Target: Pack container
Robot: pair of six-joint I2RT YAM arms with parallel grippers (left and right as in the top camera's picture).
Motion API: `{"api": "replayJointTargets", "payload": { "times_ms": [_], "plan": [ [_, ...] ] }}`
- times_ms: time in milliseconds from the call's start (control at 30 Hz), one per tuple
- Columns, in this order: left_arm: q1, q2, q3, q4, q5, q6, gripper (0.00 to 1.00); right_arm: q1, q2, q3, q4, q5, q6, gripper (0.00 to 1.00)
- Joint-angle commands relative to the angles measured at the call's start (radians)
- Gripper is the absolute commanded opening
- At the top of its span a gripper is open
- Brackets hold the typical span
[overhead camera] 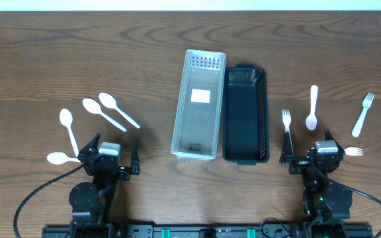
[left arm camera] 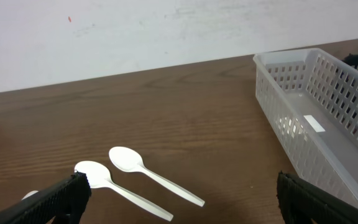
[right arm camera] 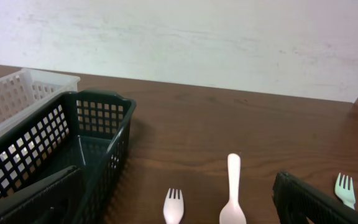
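Observation:
A clear plastic basket (overhead camera: 198,106) and a dark green basket (overhead camera: 245,114) stand side by side at the table's middle, both empty. Several white spoons lie at the left: two (overhead camera: 118,109) (overhead camera: 102,112) side by side, one (overhead camera: 68,129) farther left, one (overhead camera: 61,158) beside my left gripper. At the right lie a fork (overhead camera: 286,125), a spoon (overhead camera: 313,107), a fork (overhead camera: 362,114) and another fork (overhead camera: 353,151). My left gripper (overhead camera: 111,158) is open and empty near the front edge. My right gripper (overhead camera: 316,157) is open and empty.
A white wall rises behind the table's far edge (left arm camera: 135,37). The clear basket's wall (left arm camera: 316,124) is at the right in the left wrist view; the green basket (right arm camera: 55,149) is at the left in the right wrist view.

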Motion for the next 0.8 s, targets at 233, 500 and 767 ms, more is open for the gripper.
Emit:
{"api": "replayJointTargets", "payload": {
  "times_ms": [233, 500, 767],
  "plan": [
    [-0.003, -0.006, -0.022, -0.018, 0.017, 0.01, 0.98, 0.015, -0.006, -0.004, -0.001, 0.007, -0.013, 0.99],
    [-0.004, -0.006, -0.022, -0.018, 0.017, 0.01, 0.98, 0.015, -0.006, -0.004, -0.001, 0.007, -0.013, 0.99],
    [-0.003, -0.006, -0.021, -0.018, 0.017, 0.01, 0.98, 0.015, -0.005, -0.004, -0.005, -0.032, 0.121, 0.99]
  ]
}}
